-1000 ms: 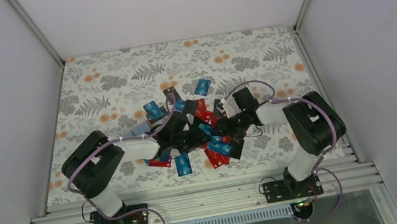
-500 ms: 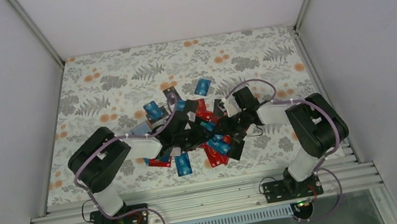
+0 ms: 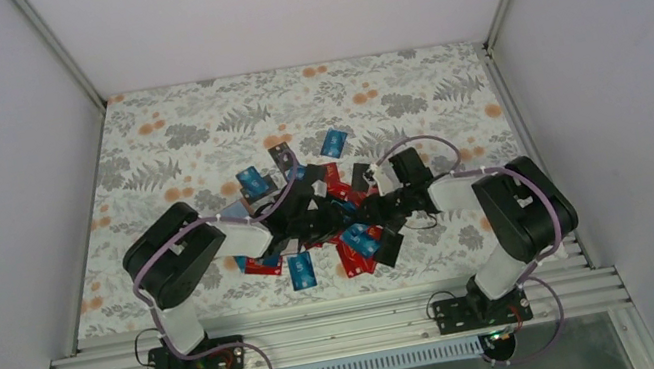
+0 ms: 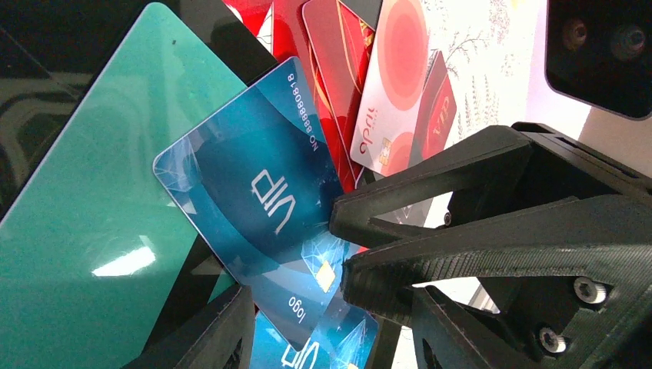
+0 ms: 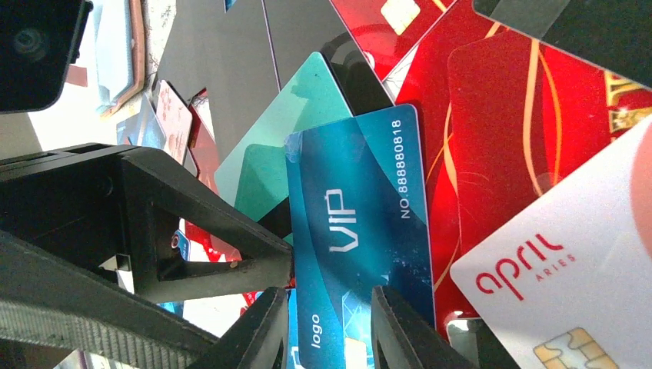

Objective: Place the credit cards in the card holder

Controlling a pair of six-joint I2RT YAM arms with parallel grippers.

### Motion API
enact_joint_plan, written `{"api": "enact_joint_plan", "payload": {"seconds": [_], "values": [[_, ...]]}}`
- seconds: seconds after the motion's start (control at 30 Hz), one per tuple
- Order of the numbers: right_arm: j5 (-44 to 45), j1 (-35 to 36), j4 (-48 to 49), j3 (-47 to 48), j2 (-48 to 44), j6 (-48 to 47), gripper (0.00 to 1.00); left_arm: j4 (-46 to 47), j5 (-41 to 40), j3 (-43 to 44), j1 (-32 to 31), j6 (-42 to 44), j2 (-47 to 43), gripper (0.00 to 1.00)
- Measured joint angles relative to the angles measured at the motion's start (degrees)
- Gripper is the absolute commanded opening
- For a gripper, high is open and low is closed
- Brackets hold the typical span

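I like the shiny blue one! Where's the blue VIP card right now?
In both wrist views the blue VIP card lies in the middle of the pile, over the teal card, beside red cards.
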Motion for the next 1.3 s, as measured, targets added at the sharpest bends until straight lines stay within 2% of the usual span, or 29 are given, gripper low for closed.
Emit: {"api": "enact_joint_plan", "payload": {"seconds": [0.33, 0.53, 0.67, 0.8, 1.0, 1.3], "values": [[-2.7, -0.1, 1.5, -1.3, -0.1, 2.3, 0.3, 2.2, 0.1, -1.9, -0.1, -0.5, -0.9, 0.53], [-4.2, 0.3, -5.3, -0.3, -4.0, 1.8, 0.32, -4.7, -3.4, -2.0, -0.6, 2.0, -5.8, 0.54], [-1.9, 0.3, -8.8, 2.4, -6.9, 0.9, 0.32, -8.7, -5.8, -1.9, -0.5, 3.9, -8.5, 0.53], [1.8, 0.3, -9.3, 3.5, -7.2, 0.4, 0.31, -10.2, -6.3, -1.9, -0.5, 5.0, -7.8, 0.53], [5.2, 0.3, -9.5, 3.4, -2.8, -0.3, 0.3, -10.0, -5.6, -0.3, -0.8, 5.6, -5.4, 0.53], [2.3, 0.3, -5.1, 1.9, 0.0, -0.5, 0.3, -7.8, -4.1, 1.6, -0.8, 5.7, -2.5, 0.53]]}}
